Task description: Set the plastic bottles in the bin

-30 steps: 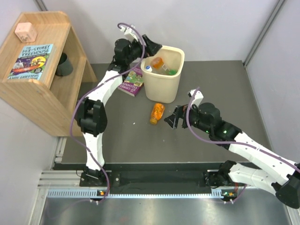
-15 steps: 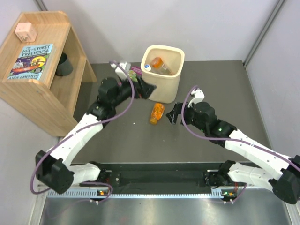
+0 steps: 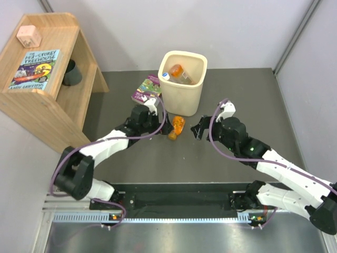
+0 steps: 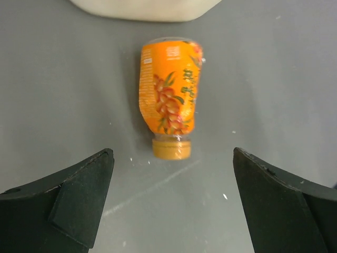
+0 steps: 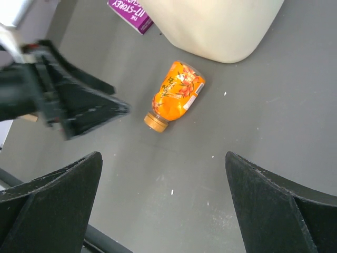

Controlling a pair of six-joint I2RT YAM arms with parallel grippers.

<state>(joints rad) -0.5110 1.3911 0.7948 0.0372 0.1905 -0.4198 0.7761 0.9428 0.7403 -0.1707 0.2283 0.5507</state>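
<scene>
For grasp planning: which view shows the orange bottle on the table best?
Left wrist: the orange bottle sits large, central, label and cap clear. Right wrist shows it smaller; top view, tiny beside the bin.

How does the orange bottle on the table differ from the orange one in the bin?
Place: the table bottle lies outside the bin, by its base; the bin bottle sits inside. Visibility: the table bottle shows whole, the bin bottle is partly hidden beside a white-capped one. Both are orange.

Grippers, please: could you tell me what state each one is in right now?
Left gripper: open, empty, orange bottle lying just ahead.
Right gripper: open, holding nothing.
</scene>
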